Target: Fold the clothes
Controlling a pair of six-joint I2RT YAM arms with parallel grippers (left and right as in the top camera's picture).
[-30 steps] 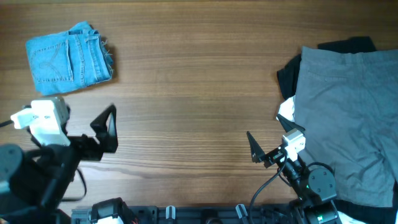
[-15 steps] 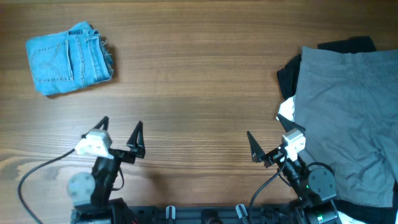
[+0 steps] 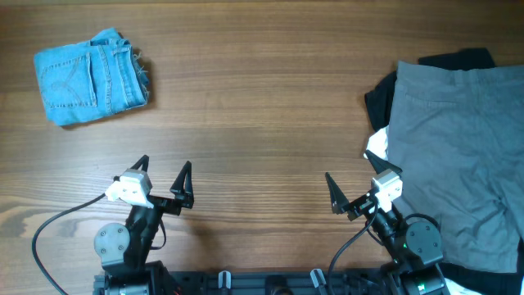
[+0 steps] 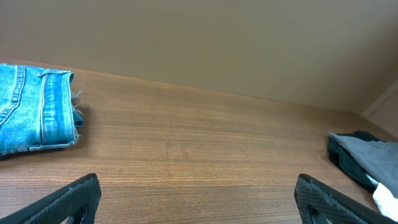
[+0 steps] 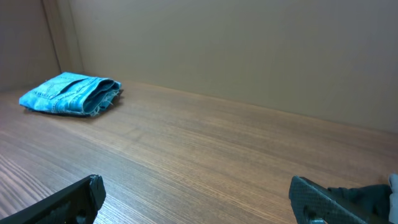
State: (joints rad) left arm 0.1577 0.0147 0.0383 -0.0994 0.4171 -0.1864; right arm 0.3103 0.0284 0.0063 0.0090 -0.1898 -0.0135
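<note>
Folded light-blue jeans lie at the table's far left, also seen in the left wrist view and the right wrist view. Large grey trousers lie spread at the right over a black piece, with a bit of white cloth at their left edge. The left wrist view shows the grey trousers on a black piece. My left gripper stands open and empty near the front edge. My right gripper is open and empty, just left of the grey trousers.
Bare wooden table stretches between the jeans and the pile. A beige wall runs along the far side. The arm bases sit along the front edge.
The left arm swung down from the left toward the front edge and settled there, its gripper open throughout. The right arm and the clothes have not moved.
</note>
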